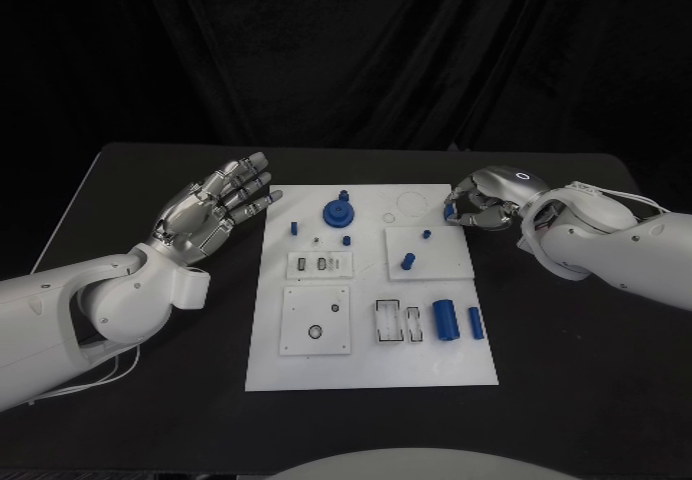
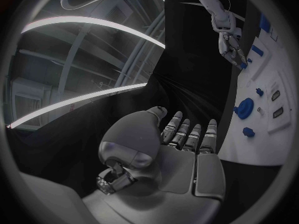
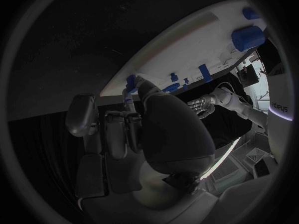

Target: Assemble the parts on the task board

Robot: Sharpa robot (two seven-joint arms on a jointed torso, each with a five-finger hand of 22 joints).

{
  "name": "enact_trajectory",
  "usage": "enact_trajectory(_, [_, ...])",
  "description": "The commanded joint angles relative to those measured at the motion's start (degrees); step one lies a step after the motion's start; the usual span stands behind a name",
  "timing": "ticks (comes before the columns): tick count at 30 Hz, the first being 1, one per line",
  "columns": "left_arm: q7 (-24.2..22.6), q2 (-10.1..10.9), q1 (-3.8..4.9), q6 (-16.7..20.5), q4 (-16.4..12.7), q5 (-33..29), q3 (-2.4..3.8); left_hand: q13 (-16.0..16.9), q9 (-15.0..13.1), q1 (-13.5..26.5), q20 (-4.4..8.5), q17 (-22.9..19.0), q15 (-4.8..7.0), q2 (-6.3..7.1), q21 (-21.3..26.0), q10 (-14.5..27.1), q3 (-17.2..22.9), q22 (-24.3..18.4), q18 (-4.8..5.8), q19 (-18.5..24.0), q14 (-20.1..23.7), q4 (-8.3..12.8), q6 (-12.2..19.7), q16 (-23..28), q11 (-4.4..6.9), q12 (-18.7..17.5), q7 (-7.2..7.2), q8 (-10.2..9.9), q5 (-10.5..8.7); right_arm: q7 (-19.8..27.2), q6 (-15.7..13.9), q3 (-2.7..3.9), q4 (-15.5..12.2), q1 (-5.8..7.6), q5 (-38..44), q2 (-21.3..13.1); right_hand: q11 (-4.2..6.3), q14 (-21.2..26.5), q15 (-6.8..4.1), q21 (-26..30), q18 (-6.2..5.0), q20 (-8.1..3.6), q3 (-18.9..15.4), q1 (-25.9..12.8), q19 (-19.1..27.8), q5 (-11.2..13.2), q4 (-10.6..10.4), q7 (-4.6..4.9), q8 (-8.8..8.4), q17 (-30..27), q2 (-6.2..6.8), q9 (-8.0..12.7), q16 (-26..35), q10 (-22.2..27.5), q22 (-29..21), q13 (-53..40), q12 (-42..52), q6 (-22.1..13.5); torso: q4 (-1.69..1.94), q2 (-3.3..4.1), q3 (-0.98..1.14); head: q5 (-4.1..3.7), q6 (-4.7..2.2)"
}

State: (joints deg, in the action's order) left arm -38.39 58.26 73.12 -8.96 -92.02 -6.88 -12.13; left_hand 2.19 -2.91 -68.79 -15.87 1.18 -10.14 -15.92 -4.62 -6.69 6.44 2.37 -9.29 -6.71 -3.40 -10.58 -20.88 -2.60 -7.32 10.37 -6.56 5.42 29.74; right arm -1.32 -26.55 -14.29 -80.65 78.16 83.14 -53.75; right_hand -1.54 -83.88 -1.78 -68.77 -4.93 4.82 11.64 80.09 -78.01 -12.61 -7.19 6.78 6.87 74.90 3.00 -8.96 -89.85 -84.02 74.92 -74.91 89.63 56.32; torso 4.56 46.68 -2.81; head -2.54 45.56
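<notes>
Right hand point(image 1: 483, 203) sits at the far right corner of the white task board point(image 1: 372, 372), fingers curled in, seemingly pinching a small blue part point(image 1: 451, 211), though the grip is partly hidden. Left hand point(image 1: 216, 208) hovers open and empty beside the board's left edge, fingers spread. On the board lie a blue gear point(image 1: 339, 213) and two blue cylinders point(image 1: 446, 319).
</notes>
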Motion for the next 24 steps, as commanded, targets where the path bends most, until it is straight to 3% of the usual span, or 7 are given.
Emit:
enact_trajectory(1, [-0.5,-0.1,-0.11,-1.3,0.0,0.2,0.04,0.0,0.0,0.3,-0.11,0.1,0.11,0.13,-0.2,-0.2,0.1,0.1,-0.75,-0.2,-0.3,0.3,-0.3,-0.3,-0.19,0.4,-0.11,0.1,0.22,-1.7,-1.0,0.05,0.1,-0.16,0.6,0.0,-0.52,-5.9,0.33,0.2,0.03,0.07,0.4,0.6,0.2,-0.4,0.0,-0.10,0.34,14.6,0.20,-0.2,0.2,-6.0,7.3,-15.1,0.4,0.7,-0.01,0.00,0.01,0.06,0.07])
enact_trajectory(7, [-0.4,-0.1,-0.13,-1.3,0.0,0.2,0.04,0.0,0.0,0.3,-0.11,0.1,0.11,0.13,-0.2,-0.2,0.1,0.1,-0.75,-0.2,-0.3,0.3,-0.3,-0.3,-0.19,0.4,-0.11,0.1,0.22,-0.6,-3.0,0.06,-0.1,-0.16,0.9,-0.1,-0.57,-5.9,0.38,0.1,0.08,0.10,0.8,1.4,-0.1,-2.0,0.7,-0.46,1.46,14.6,-0.14,-1.6,0.2,-6.0,7.5,-15.1,0.4,3.3,-0.04,0.00,0.01,0.46,0.31])
enact_trajectory(15, [-0.3,0.1,-0.14,-1.3,0.0,0.2,0.04,0.0,0.0,0.3,-0.11,0.1,0.11,0.13,-0.2,-0.2,0.1,0.1,-0.75,-0.2,-0.3,0.3,-0.3,-0.3,-0.19,0.4,-0.11,0.1,0.22,1.5,-7.8,0.14,-2.0,-0.03,1.0,-1.1,-0.16,-6.1,0.02,-1.0,0.32,-0.16,0.7,1.5,-0.9,-5.1,1.1,-1.02,2.34,15.0,0.07,-3.2,-0.1,-6.0,8.2,-15.1,0.4,5.4,0.00,0.00,0.03,0.60,0.33])
enact_trajectory(19, [-0.3,0.2,-0.15,-1.2,-0.1,0.2,0.04,0.1,0.0,0.3,-0.10,0.1,0.14,0.17,-0.2,-0.2,0.2,0.1,-0.76,-0.2,-0.3,0.5,-0.3,-0.4,-0.17,0.4,-0.14,0.1,0.21,1.3,-8.6,0.17,-4.9,0.69,1.2,-2.0,-0.08,-6.1,-0.07,-1.1,0.36,-0.25,0.8,1.6,-1.0,-6.2,1.3,-1.08,2.28,15.1,0.31,-3.6,-0.1,-6.0,8.3,-15.1,0.4,5.5,-0.03,0.00,0.01,0.72,0.43])
enact_trajectory(24, [-0.3,0.2,-0.15,-1.1,-0.1,0.2,0.04,0.1,0.0,0.3,-0.10,0.1,0.14,0.17,-0.2,-0.2,0.2,0.1,-0.76,-0.2,-0.3,0.5,-0.3,-0.4,-0.17,0.4,-0.14,0.1,0.21,0.3,-8.1,0.18,-10.3,2.54,2.4,-3.0,-0.09,-6.1,-0.07,-1.1,0.37,-0.27,0.7,1.4,-1.0,-6.4,1.3,-1.05,2.22,15.1,0.47,-3.7,-0.1,-6.0,8.3,-15.1,0.4,5.5,-0.05,-0.02,-0.04,0.82,0.56])
